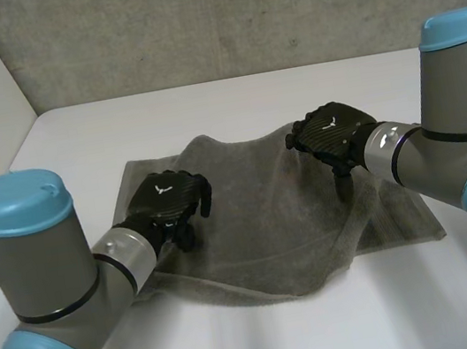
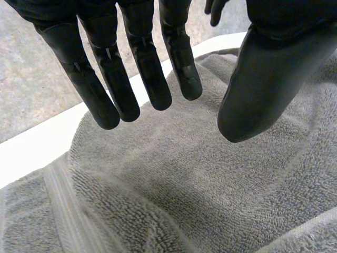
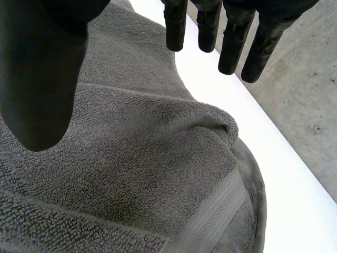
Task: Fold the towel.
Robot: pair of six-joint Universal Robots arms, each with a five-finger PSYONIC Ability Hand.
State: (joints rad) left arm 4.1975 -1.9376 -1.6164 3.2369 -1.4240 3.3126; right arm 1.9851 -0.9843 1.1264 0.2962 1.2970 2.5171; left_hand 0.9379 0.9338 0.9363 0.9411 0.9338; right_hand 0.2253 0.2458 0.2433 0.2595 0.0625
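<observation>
While the towel point(image 1: 264, 223) lies rumpled on the bench point(image 1: 204, 108), the left hand point(image 1: 165, 202) at its nine o'clock and the right hand point(image 1: 334, 132) at two o'clock hover with fingers point(image 2: 152, 79) straight and empty, so pinching an edge likely comes next.

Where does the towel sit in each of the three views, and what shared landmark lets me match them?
Head view: towel spread mid-table, under the left hand and right hand.
Left wrist view: towel beneath the left hand's straight fingers.
Right wrist view: towel below the right hand's fingers, bunched into a ridge.
Landmark: the white table strip past the towel's far edge, against grey concrete.
</observation>
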